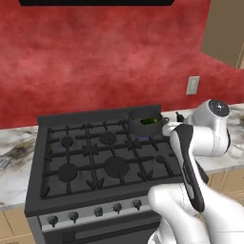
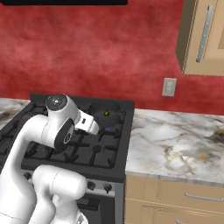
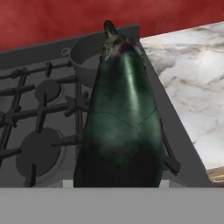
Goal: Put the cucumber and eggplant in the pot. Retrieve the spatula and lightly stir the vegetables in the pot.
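The gripper (image 3: pixel 118 186) is clenched on the eggplant (image 3: pixel 120 127), which rises straight out from between the fingers, with its long axis along the line of the hand and its stem end farthest from it. The pot (image 3: pixel 85 57) stands just beyond that stem tip, slightly to the left in the hand view, on the back corner of the stove (image 3: pixel 39 131). Something green, probably the cucumber (image 1: pixel 150 121), already lies inside the pot. The eggplant must probably travel forward, then drop in.
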Robot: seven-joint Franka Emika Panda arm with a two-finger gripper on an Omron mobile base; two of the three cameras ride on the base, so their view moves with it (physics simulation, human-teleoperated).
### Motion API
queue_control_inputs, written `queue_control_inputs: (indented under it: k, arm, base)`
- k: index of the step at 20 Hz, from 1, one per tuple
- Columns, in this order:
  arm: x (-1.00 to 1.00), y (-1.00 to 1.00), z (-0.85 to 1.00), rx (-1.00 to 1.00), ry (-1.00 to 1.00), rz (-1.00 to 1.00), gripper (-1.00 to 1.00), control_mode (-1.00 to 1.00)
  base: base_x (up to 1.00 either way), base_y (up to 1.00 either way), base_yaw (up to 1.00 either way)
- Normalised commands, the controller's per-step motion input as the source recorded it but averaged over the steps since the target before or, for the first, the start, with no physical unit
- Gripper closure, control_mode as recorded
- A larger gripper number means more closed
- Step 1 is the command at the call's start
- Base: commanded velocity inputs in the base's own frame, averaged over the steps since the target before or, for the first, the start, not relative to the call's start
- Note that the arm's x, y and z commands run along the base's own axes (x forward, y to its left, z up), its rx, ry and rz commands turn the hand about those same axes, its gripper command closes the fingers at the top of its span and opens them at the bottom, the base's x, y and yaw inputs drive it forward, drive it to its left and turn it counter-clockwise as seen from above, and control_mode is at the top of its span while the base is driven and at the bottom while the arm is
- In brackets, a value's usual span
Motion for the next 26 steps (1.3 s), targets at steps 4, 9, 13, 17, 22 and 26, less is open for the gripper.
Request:
queue_control_inputs:
  k: [4, 9, 13, 17, 22, 26]
  arm:
    - [1.0, 0.0, 0.32, 0.0, 0.04, -0.17, 1.0, -1.0]
    - [1.0, -0.04, 0.13, -0.01, 0.18, -0.13, 1.0, -1.0]
    - [0.86, -0.19, -0.16, 0.0, 0.29, -0.01, 1.0, -1.0]
    - [0.59, -0.07, -0.22, 0.0, 0.37, 0.04, 1.0, -1.0]
    - [0.25, 0.0, 0.0, 0.0, 0.34, 0.2, 1.0, -1.0]
    - [0.08, 0.0, -0.28, 0.03, -0.03, 0.23, 1.0, -1.0]
  base:
    - [0.0, 0.0, 0.0]
    - [0.0, 0.0, 0.0]
    - [0.0, 0.0, 0.0]
    - [0.0, 0.0, 0.0]
    - [0.0, 0.0, 0.0]
    - [0.0, 0.0, 0.0]
